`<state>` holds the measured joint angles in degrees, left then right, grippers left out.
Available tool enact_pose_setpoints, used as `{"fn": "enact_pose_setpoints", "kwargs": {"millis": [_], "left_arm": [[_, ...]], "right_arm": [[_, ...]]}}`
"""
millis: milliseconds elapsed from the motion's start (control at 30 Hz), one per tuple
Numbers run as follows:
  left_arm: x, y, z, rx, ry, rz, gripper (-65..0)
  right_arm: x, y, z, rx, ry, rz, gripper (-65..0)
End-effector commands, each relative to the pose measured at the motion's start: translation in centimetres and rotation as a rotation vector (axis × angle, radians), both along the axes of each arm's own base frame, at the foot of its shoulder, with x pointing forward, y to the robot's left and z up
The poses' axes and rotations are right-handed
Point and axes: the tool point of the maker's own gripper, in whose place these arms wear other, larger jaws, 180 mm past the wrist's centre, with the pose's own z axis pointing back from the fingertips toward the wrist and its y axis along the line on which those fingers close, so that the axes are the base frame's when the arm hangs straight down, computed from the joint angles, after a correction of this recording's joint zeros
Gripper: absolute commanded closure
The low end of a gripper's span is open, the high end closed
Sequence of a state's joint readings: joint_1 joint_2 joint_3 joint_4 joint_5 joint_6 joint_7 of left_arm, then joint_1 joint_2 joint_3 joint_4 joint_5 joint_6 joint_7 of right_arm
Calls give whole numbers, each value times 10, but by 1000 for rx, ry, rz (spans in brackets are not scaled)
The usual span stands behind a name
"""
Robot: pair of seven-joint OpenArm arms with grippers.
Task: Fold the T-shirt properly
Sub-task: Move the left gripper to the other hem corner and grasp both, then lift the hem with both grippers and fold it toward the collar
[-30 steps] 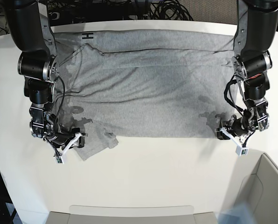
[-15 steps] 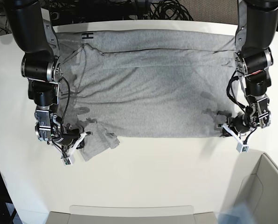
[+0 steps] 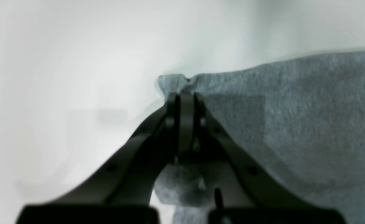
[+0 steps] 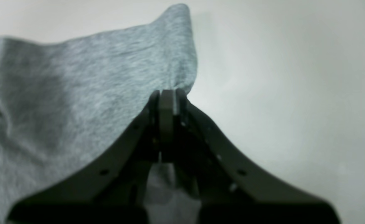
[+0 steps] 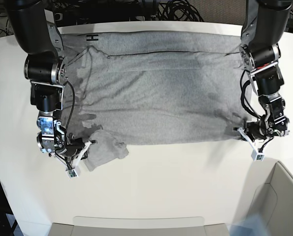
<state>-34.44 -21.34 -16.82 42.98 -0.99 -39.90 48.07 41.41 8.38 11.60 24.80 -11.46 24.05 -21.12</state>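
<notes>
1. Broadly, the white surface fills the base view, with rounded corners and dark cables behind its far edge.
2. Spread across the far half of it lies the T-shirt, heather grey and mostly flat, with long creases running across its upper part and a single black H-like mark showing at its far corner on that view's left.
3. Its near hem runs almost straight across the middle of the surface, except at the corner on that view's left, where the cloth is bunched into a small crumpled flap.
4. Two black arms reach down from the far side, one over each side edge of the shirt.
5. A pale bin stands at the near corner on that view's right, only partly in view; what it holds cannot be told, apart from a blurred bluish patch at its bottom edge.
6. A second pale tray edge runs along the near side, with its contents out of sight.
7. The right gripper sits at the bunched corner, its jaws pressed together and pinching a fold of the grey cloth, which rises in a peak just beyond the tips.
8. The left gripper sits at the opposite hem corner, jaws likewise pressed together on the shirt's edge, with a small pucker of fabric just past the tips.
</notes>
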Motion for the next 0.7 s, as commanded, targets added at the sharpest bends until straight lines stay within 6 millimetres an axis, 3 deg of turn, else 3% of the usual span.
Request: {"fn": "enact_pose_setpoints", "kwargs": {"millis": [0,267,367,667], "left_arm": [[21,4,31,21,-94,-2,0],[6,4,41,96,-108,-22,0],[7,4,47,107,-117,-23,0],[-21,13,64,226,-106,-37,0]], "right_arm": [[21,1,31,7,-77,4,0],[13,2,72,24,-153,-5,0],[6,1,79,-7,-164,4,0],[-24,-1,90,-98,-165,56,0]]}}
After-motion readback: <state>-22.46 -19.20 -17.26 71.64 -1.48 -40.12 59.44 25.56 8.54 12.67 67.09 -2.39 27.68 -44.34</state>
